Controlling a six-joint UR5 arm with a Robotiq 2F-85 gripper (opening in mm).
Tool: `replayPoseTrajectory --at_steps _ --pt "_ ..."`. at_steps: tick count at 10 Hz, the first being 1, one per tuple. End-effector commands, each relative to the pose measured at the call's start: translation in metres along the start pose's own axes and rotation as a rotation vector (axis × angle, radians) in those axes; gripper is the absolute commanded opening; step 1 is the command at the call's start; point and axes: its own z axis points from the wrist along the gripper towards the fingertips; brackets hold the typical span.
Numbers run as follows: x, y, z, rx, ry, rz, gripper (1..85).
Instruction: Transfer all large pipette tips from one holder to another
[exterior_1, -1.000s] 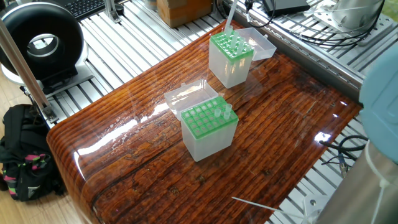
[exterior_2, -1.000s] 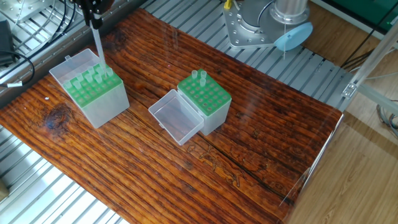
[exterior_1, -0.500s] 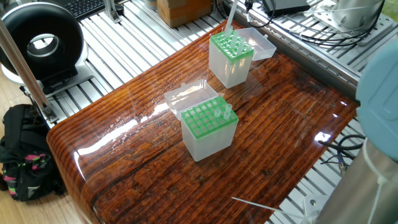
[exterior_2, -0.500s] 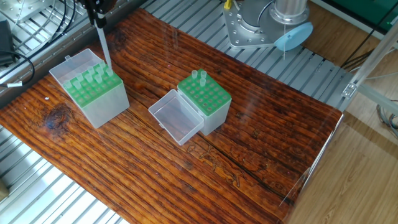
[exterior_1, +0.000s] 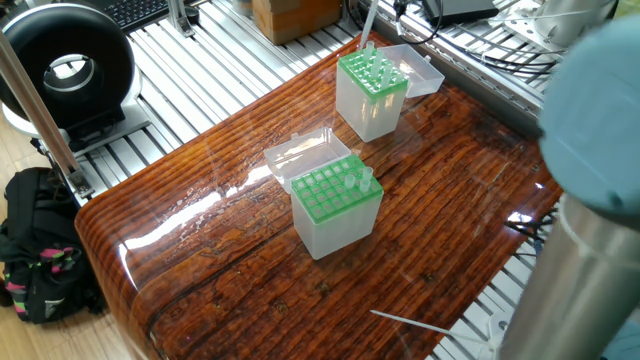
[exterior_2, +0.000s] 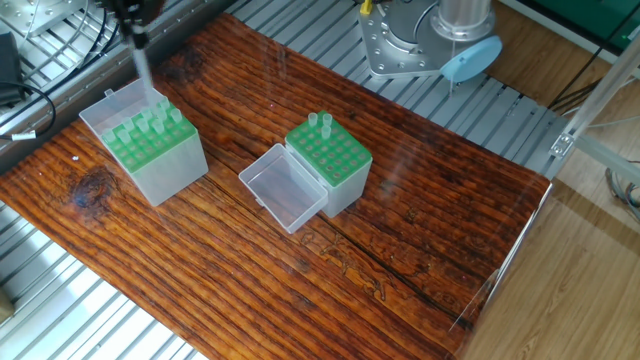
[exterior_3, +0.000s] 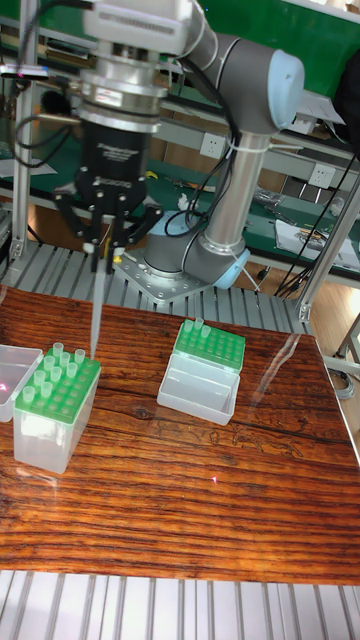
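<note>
Gripping one of the large pipette tips (exterior_3: 94, 320) between its two dark fingers, my hand (exterior_3: 103, 243) hangs above the source holder (exterior_3: 57, 416), the slim translucent tube pointing straight down with its narrow end just over the green rack top. From the other fixed view the same tip (exterior_2: 146, 75) shows as a pale, blurred sliver above the back edge of that box. This holder (exterior_2: 153, 153) is a frosted plastic box with a bright green perforated insert, many whitish tapered tubes standing in its holes, and its clear lid folded open behind it. Well apart, nearer the middle of the tabletop (exterior_2: 400, 220), I see the second holder (exterior_2: 328, 158), same frosted body and green grid, with three tips (exterior_2: 319, 123) seated at one corner and its transparent lid (exterior_2: 282, 188) lying open, touching its side. Glossy, ribbed dark-red wood covers the tabletop, throwing bright reflections. A black backpack (exterior_1: 40, 245) sits on the floor beside the tabletop's rounded end.
</note>
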Motion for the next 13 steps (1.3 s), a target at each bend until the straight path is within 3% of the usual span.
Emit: replayPoseTrajectory --at_steps 1,2,3,5,10,13 --pt "-0.024 -0.016 0.006 -0.015 -0.025 -0.030 4.3" --pt "-0.024 -0.019 0.012 -0.012 -0.015 -0.032 4.3" --pt "-0.023 -0.011 0.022 -0.041 -0.014 -0.012 4.3" --pt "-0.019 -0.012 0.037 -0.012 -0.018 -0.011 4.3" --pt "-0.008 -0.027 0.042 -0.005 0.010 -0.052 4.0" --pt "0.002 -0.023 0.043 -0.027 0.043 -0.062 4.0"
